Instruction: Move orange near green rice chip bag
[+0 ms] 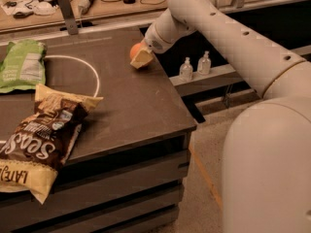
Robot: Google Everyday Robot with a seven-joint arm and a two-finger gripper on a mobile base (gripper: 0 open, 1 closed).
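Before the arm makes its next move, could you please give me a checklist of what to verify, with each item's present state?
1. Gripper is at the orange, near the table's far right edge: ok.
2. Secure hold on the orange: cannot tell.
3. Green rice chip bag is in view, lying flat at the far left of the table: ok.
4. Orange near that bag: not ok, they are at opposite sides.
5. Brown chip bag lies toward the front left, off the straight line from orange to green bag: ok.
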